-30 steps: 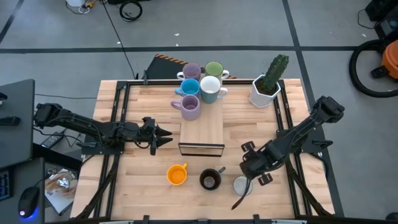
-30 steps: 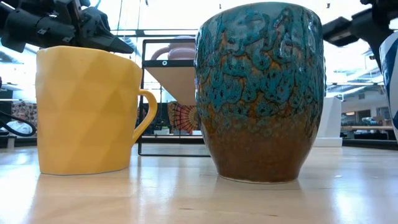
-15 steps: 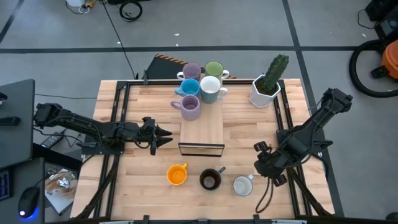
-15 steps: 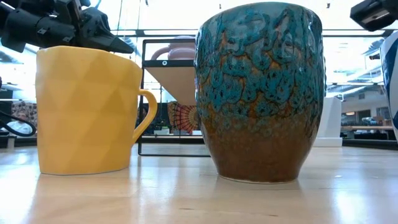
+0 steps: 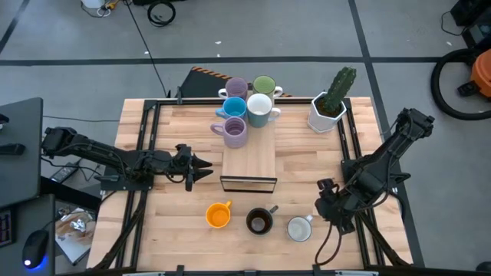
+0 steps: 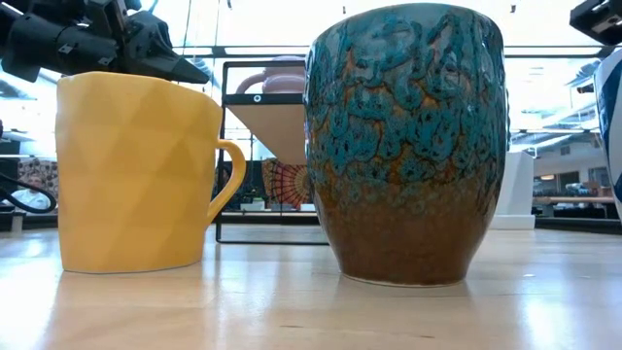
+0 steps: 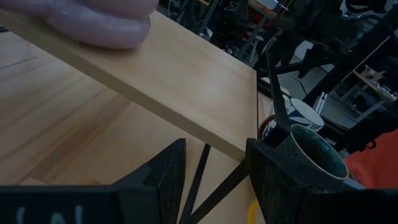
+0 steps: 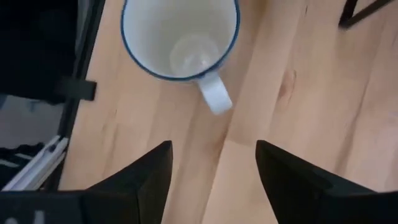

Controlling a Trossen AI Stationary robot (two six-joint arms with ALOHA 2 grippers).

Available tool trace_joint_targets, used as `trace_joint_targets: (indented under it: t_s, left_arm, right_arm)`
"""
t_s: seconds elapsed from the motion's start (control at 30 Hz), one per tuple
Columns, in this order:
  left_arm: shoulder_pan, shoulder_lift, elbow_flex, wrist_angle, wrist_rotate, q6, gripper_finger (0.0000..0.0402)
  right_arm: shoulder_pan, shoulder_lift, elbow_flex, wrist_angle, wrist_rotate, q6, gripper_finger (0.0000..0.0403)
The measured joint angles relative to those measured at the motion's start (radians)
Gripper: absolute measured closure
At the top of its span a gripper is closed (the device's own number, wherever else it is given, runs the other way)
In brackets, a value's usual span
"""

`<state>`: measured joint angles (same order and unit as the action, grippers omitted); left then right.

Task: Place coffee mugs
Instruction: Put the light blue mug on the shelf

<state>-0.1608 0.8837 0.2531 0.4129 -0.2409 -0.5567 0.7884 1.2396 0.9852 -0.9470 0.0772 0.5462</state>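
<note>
Three mugs stand on their bases in a row near the table's front edge: orange (image 5: 219, 215), black (image 5: 259, 221) and white with a blue rim (image 5: 298, 228). Several more mugs, two lilac (image 5: 234, 132), light blue (image 5: 234, 107), white (image 5: 259, 110) and green (image 5: 264, 85), stand on a wooden riser (image 5: 249, 165). My right gripper (image 8: 214, 180) hangs open just right of the front white mug (image 8: 180, 37), above the table, touching nothing. My left gripper (image 5: 204, 165) waits open left of the riser, fingers level and nothing between them (image 7: 214, 168).
A white faceted pot with a green cactus (image 5: 328, 107) stands at the back right. Black frame rails (image 5: 146, 153) run along the table's left and right sides. Bare wood lies between the riser and the right rail.
My right gripper has drawn away from the front white mug toward the table's right edge, rising a little and rolling at the wrist. The mug stands upright where it was, now fully uncovered in the high view.
</note>
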Motion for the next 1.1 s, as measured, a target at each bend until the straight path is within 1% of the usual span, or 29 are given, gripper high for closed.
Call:
trace_joint_targets:
  t_s: [0.1, 0.23, 0.3, 0.47, 0.63, 0.87, 1.1]
  left_arm:
    - [0.0, 0.0, 0.0, 0.0, 0.0, 0.001, 0.0228]
    - [0.0, 0.0, 0.0, 0.0, 0.0, 0.001, 0.0228]
    - [0.0, 0.0, 0.0, 0.0, 0.0, 0.003, 0.0228]
    - [0.0, 0.0, 0.0, 0.0, 0.0, 0.003, 0.0228]
    - [0.0, 0.0, 0.0, 0.0, 0.0, 0.003, 0.0228]
    - [0.0, 0.0, 0.0, 0.0, 0.0, -0.002, 0.0228]
    - [0.0, 0.0, 0.0, 0.0, 0.0, 0.0, 0.0228]
  right_arm:
    - [-0.012, 0.0, 0.0, -0.025, -0.061, 0.001, 0.0172]
    - [-0.017, 0.006, 0.0, -0.006, -0.009, -0.043, 0.0183]
    - [-0.014, 0.025, 0.004, 0.001, 0.0, -0.065, 0.0186]
    - [-0.007, 0.113, 0.063, -0.048, -0.014, -0.105, 0.0187]
    - [0.017, 0.194, 0.117, -0.056, 0.034, -0.221, 0.0188]
    - [-0.042, 0.295, 0.129, -0.034, 0.034, -0.331, 0.0188]
    - [-0.074, 0.348, 0.128, 0.028, -0.026, -0.411, 0.0188]
